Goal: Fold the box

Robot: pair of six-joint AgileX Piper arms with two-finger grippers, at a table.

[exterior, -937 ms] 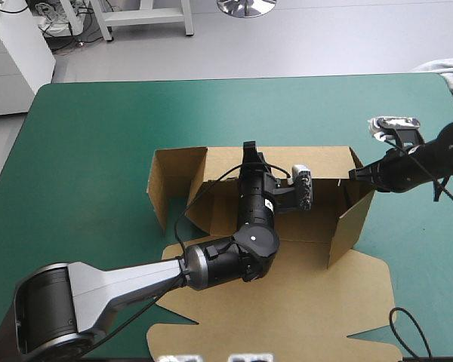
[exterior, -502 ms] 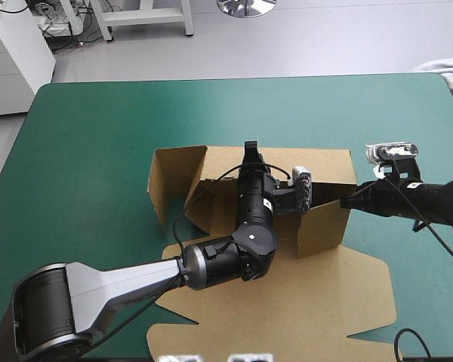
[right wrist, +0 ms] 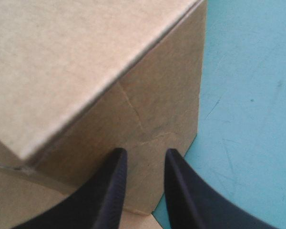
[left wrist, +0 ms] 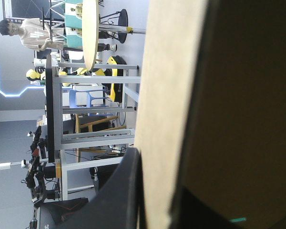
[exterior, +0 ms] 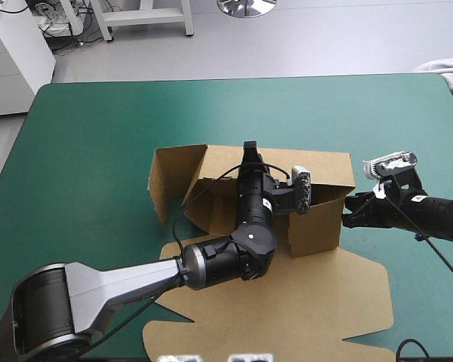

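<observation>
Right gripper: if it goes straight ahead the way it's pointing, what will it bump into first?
The box. Its brown side stands right in front of the right gripper, so close that the tips may be touching it; the pictures don't quite settle that.

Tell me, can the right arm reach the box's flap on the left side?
Probably not easily. The right gripper sits at the right wall of the box, and the left arm lies across the box, between it and the left flap.
</observation>
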